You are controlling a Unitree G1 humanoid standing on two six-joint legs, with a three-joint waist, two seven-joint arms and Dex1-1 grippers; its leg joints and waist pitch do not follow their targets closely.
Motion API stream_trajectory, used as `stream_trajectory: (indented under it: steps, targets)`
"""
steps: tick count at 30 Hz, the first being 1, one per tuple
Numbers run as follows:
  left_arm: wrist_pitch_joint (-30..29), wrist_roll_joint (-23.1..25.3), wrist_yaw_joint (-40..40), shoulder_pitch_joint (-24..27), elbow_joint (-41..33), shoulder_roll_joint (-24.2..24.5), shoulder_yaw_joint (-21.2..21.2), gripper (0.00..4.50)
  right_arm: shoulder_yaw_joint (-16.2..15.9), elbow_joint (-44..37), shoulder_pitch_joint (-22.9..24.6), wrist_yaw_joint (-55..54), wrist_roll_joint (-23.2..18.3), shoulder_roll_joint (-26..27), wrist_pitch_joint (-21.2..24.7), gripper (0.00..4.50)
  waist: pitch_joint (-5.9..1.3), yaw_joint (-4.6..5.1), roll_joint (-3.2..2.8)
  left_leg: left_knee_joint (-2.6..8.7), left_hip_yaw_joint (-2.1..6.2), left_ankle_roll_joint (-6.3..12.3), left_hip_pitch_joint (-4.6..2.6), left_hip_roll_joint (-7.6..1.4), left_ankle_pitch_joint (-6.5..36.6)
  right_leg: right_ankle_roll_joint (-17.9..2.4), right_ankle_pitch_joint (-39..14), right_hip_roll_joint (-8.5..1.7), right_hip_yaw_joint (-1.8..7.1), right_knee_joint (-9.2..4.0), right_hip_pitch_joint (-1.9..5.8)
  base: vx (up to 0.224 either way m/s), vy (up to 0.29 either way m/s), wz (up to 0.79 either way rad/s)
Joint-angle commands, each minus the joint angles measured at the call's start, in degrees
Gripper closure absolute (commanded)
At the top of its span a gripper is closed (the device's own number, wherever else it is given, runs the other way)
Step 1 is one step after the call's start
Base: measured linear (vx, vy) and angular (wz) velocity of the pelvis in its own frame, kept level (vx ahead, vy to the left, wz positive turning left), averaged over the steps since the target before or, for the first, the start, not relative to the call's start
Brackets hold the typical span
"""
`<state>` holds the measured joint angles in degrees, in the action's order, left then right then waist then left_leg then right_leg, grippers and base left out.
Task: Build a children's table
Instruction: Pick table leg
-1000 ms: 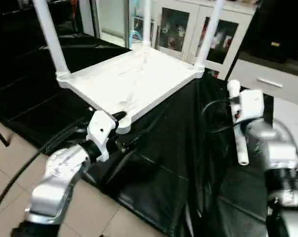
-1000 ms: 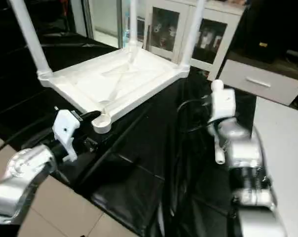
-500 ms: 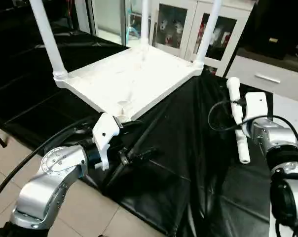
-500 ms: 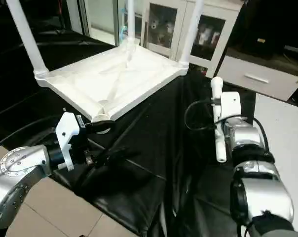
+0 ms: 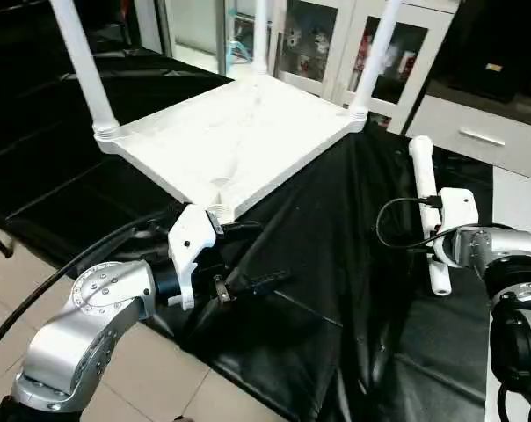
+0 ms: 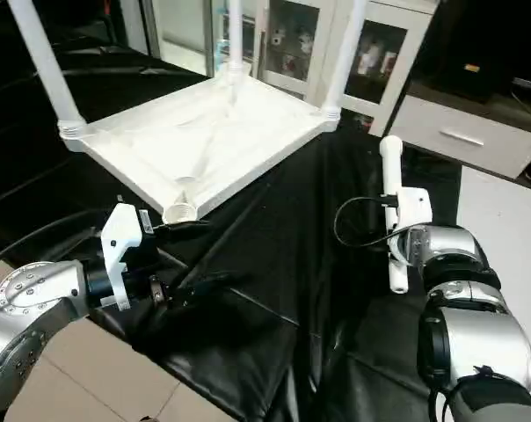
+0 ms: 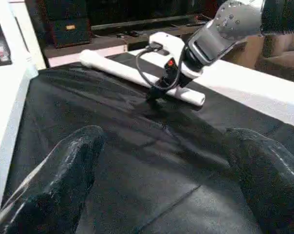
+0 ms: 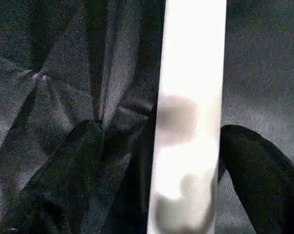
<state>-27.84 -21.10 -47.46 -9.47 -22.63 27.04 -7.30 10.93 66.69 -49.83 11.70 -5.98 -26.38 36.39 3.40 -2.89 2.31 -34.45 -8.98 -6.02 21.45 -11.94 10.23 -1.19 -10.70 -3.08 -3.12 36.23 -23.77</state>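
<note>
The children's table top (image 5: 235, 136) lies upside down on the black-draped table (image 5: 336, 264), its X-ribbed underside facing up. Three white legs stand upright in its corner sockets: one at the robot's left corner (image 5: 83, 66), one at the far corner (image 5: 260, 35) and one at the right corner (image 5: 374, 57). The near corner socket (image 5: 218, 212) holds no leg. The fourth leg (image 5: 426, 211) lies flat on the black cloth, well apart from the top, on the robot's right. The left claw (image 5: 248, 255) hovers just in front of the near socket with its two black fingers (image 7: 54, 185) spread wide and nothing between them. The right claw (image 8: 156, 175) is over the lying leg, one black finger on each side of the white tube, as the right wrist view shows; the jaws stand apart around it, and I cannot tell whether the fingers touch the leg. Behind the table stand a white cabinet with glass doors (image 5: 327, 44) and a white drawer unit (image 5: 481, 136).
</note>
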Motion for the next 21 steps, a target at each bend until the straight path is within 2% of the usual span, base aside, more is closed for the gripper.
stream_trajectory:
  steps: [1,5,11,14,15,21]
  targets:
    - [-0.3,-0.1,-0.2,0.0,-1.3,0.6,-0.5,0.0,1.1,1.7,0.0,1.1,-1.0,-0.7,2.3,0.87,-3.2,-0.14,-0.28,3.63,-0.86,-0.88,-0.58,-0.4,14.6,-9.1,-16.0,-3.18,2.16,-4.82,2.85,0.0,0.0,0.0]
    - [-0.2,-0.2,-0.1,-0.1,-1.4,0.8,-0.2,0.0,2.4,2.2,0.0,2.5,-2.2,-0.9,2.8,1.27,-3.27,-0.24,-0.15,3.63,-0.8,-1.03,-0.53,-0.39,14.7,-8.6,-17.0,-3.17,2.11,-4.89,2.83,0.0,0.0,0.0]
    - [0.7,0.1,0.2,-0.3,-0.7,0.9,0.0,0.0,4.0,2.3,0.1,4.3,-4.0,-1.1,3.5,1.76,-3.42,-0.39,-0.35,3.59,-0.8,-0.8,-0.44,-0.41,13.6,-9.3,-14.7,-3.14,2.11,-4.67,2.86,0.0,0.0,0.0]
    - [0.9,0.1,0.5,-0.3,-0.5,0.9,0.1,0.0,4.8,2.3,0.3,4.8,-4.7,-1.0,3.7,1.94,-3.49,-0.22,-0.24,3.57,-0.77,-0.7,-0.32,-0.38,13.1,-9.7,-14.0,-3.16,2.07,-4.61,3.05,0.0,0.0,0.0]
    - [1.0,0.2,0.7,-0.3,-0.4,0.9,0.2,0.0,5.8,2.3,0.6,5.5,-5.4,-1.0,4.0,2.13,-3.58,-0.19,-0.08,3.53,-0.8,-0.58,-0.33,-0.38,12.9,-9.8,-13.8,-3.15,2.05,-4.58,3.08,0.0,0.0,0.0]
    - [1.2,-0.1,0.8,-0.8,0.2,1.0,0.7,0.0,6.8,2.1,1.4,6.7,-6.6,-1.0,4.3,2.55,-3.71,-0.2,-0.31,3.46,-0.79,-0.44,-0.34,-0.42,12.7,-10.2,-13.6,-3.18,2.04,-4.53,3.13,0.0,0.0,0.0]
